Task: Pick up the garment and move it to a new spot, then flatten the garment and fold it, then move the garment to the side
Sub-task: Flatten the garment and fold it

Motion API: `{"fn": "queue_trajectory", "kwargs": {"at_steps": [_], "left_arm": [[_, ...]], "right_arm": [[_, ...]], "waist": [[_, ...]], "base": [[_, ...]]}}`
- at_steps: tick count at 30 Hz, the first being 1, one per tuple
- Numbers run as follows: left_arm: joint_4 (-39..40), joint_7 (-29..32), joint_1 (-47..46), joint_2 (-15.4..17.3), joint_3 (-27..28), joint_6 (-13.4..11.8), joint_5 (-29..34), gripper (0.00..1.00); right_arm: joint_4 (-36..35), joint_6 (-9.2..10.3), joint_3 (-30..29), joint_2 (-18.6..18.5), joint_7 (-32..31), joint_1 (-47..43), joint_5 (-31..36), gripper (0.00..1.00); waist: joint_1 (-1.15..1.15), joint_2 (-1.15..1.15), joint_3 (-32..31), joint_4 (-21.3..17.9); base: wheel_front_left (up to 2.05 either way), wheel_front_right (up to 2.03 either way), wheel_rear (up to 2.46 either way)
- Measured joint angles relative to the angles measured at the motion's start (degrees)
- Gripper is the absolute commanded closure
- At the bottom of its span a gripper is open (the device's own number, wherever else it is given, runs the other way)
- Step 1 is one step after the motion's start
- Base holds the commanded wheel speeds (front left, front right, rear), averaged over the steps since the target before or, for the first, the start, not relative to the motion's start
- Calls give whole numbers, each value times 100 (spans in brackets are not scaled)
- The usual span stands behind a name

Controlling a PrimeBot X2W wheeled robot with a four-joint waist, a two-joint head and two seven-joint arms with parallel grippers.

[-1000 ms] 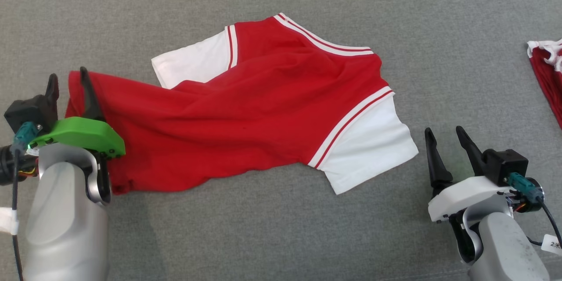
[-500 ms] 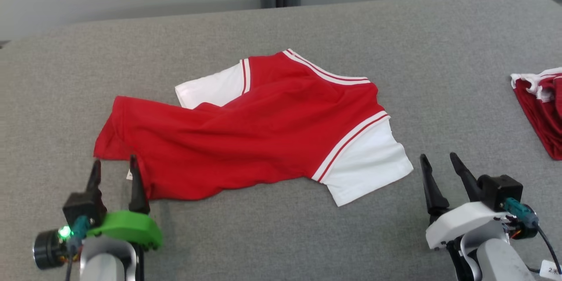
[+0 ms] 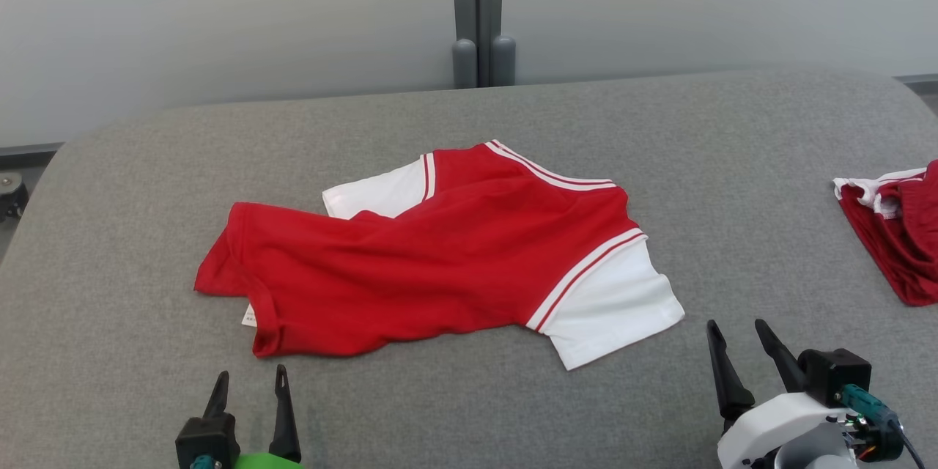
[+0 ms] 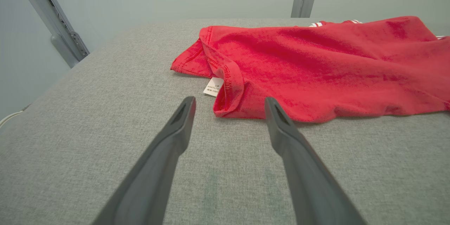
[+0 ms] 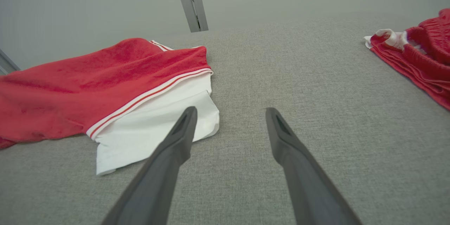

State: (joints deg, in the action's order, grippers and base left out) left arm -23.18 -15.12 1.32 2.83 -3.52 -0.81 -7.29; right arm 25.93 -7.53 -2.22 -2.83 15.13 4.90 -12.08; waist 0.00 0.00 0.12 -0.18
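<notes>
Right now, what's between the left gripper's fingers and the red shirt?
Just a bare grey surface lies between the left gripper and the red shirt, with nothing on that stretch. The left wrist view shows it best.

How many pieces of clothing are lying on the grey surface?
2. A red shirt with white sleeves lies in the middle; a second red and white garment lies at the right edge, partly cut off by the frame.
</notes>
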Motion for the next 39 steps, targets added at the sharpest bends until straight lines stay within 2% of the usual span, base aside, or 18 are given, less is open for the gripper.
{"fn": "queue_trajectory", "kwargs": {"at_steps": [8, 14, 18, 23, 25, 27, 29, 30, 31, 39], "left_arm": [[-249, 0, -105, -1, -107, 44, 145, 0], [-535, 0, -621, 3, -96, 102, 360, 0], [-745, 0, -857, 34, -1, 98, 396, 11], [-928, 0, -1097, 67, 77, 89, 444, 9], [-1020, 0, -1149, 67, 130, 81, 445, 13], [-1109, 0, -1192, 76, 166, 81, 444, 23], [-1156, 0, -1253, 76, 189, 81, 444, 23], [-1173, 0, -1277, 76, 207, 81, 443, 34], [-1190, 0, -1295, 74, 233, 81, 438, 36], [-1220, -2, -1365, 67, 343, 81, 433, 34]], "right_arm": [[5, 0, 82, 0, 0, 2, 0, 0], [-47, 0, 142, 0, 0, 248, 41, 0], [-55, 0, 214, 0, 0, 421, 48, 0], [-64, 0, 242, 1, 0, 554, 83, 0], [-64, 0, 237, -1, 0, 580, 97, 0], [-65, 0, 237, 0, -1, 630, 109, 0], [-68, 0, 230, 1, 0, 648, 124, 0], [-68, 0, 227, 0, 0, 652, 134, 0], [-68, 0, 227, 0, 0, 656, 144, 0], [-65, 0, 291, 0, 0, 731, 163, 0]], "waist": [[0, 0, 107, -32], [0, 0, 426, -50], [0, 0, 671, -71], [0, 0, 979, -103], [0, 0, 1073, -110], [0, 0, 1162, -116], [0, 0, 1226, -117], [0, 0, 1255, -116], [0, 0, 1277, -114], [0, 0, 1359, -100]], "base": [[0, 0, 0], [0, 0, 0], [0, 0, 0], [0, 0, 0], [0, 0, 0], [0, 0, 0], [0, 0, 0], [0, 0, 0], [0, 0, 0], [0, 0, 0]]}}
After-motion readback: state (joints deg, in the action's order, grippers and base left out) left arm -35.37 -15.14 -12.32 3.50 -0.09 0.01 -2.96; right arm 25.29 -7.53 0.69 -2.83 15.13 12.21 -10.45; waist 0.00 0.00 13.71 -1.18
